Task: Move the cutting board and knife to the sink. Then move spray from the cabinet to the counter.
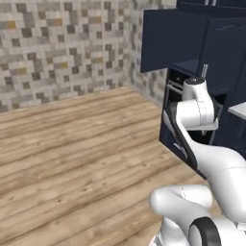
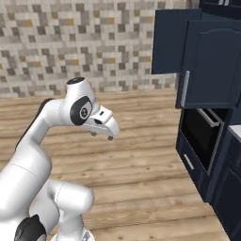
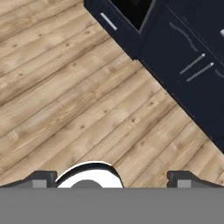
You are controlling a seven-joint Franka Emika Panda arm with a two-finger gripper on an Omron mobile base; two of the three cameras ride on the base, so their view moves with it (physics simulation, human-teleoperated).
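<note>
My gripper (image 2: 102, 135) hangs over the wooden floor, pointing down, well left of the cabinet (image 2: 207, 66). In the hand view its two dark fingertips (image 3: 41, 177) stand far apart with nothing between them, so my gripper (image 3: 111, 178) is open. The cabinet is a tall dark navy unit with a built-in oven (image 2: 201, 134) and a panelled door (image 2: 209, 61) swung open. A thin pale edge of the counter (image 1: 239, 109) shows at the far right. The cutting board, knife, sink and spray are out of view.
Wooden plank floor (image 1: 81, 153) spreads to the left, bounded by a mosaic-tiled wall (image 1: 62, 48). Below the hand, navy drawers with silver handles (image 3: 192, 65) line the floor's edge. My white arm (image 1: 197, 110) stands in front of the oven (image 1: 175, 91).
</note>
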